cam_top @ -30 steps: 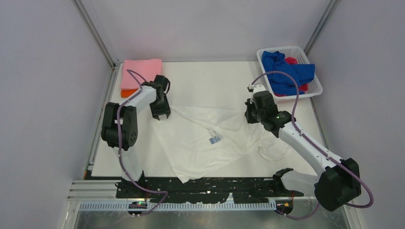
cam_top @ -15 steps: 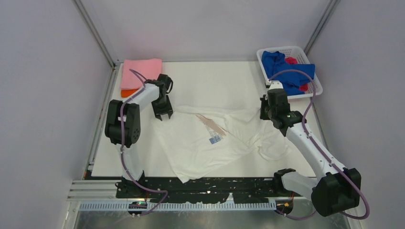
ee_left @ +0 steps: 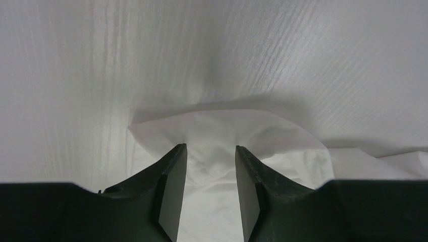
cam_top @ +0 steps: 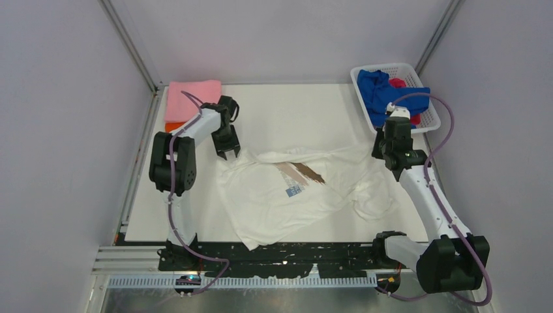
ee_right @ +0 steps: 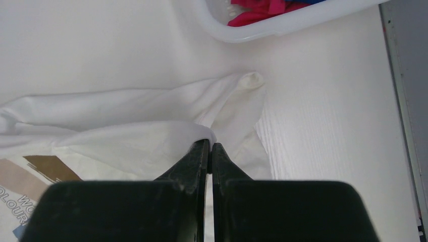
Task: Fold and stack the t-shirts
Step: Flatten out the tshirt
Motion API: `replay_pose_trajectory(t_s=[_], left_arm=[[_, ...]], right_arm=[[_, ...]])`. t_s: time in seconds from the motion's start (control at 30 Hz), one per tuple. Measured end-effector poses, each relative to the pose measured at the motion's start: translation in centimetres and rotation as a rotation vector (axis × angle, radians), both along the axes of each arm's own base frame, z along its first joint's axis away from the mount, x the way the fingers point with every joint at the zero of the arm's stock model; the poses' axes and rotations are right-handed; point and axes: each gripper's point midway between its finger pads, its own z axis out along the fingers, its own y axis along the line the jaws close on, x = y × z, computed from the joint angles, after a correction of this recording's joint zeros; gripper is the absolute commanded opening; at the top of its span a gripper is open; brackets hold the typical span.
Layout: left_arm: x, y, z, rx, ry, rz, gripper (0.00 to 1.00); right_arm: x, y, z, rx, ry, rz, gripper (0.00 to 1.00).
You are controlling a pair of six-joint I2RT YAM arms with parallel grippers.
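1. The white t-shirt (cam_top: 287, 192) is lying rumpled, print up, in the middle of the worktop (cam_top: 293, 111). The step in hand looks like spreading it flat before any fold.
2. The right fingers (ee_right: 201, 154) are clenching a fold at its far right edge, near the basket (cam_top: 386, 66) holding the blue shirt (cam_top: 385, 91) and red shirt (cam_top: 398, 83).
3. The left fingers (ee_left: 172, 186) are standing parted, straddling the far left corner without pinching it.
4. The pink shirt (cam_top: 193, 94) is sitting folded on the orange shirt (cam_top: 173, 127) at the far left.
5. Next, the left fingers probably need closing on that corner, then both arms drawing apart evenly.
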Motion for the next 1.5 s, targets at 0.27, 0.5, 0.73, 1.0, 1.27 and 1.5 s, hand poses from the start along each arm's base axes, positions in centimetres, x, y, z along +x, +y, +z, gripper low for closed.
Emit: replay_pose_trajectory(t_s=[0.27, 0.5, 0.73, 1.0, 1.27, 1.5], left_arm=[[-1.6, -2.4, -0.8, -0.038, 0.046, -0.074, 0.44], [-5.6, -3.1, -1.5, -0.095, 0.110, -0.115, 0.49], [-5.6, -3.4, -1.2, -0.110, 0.078, -0.127, 0.47], [-6.0, -4.1, -1.3, -0.032, 0.060, -0.224, 0.47], [-6.0, -4.1, -0.9, -0.001, 0.044, -0.270, 0.47], [-6.0, -4.1, -0.4, 0.006, 0.035, -0.296, 0.43]], right_arm=[[0.6, -2.0, 1.0, -0.001, -0.019, -0.070, 0.05], [0.6, -2.0, 0.1, -0.003, 0.015, -0.070, 0.05], [0.6, -2.0, -0.1, -0.003, 0.023, -0.070, 0.05], [0.6, -2.1, -0.2, -0.002, 0.025, -0.073, 0.05], [0.5, -2.1, -0.2, -0.002, 0.025, -0.074, 0.05], [0.5, -2.1, -0.2, -0.003, 0.025, -0.075, 0.05]])
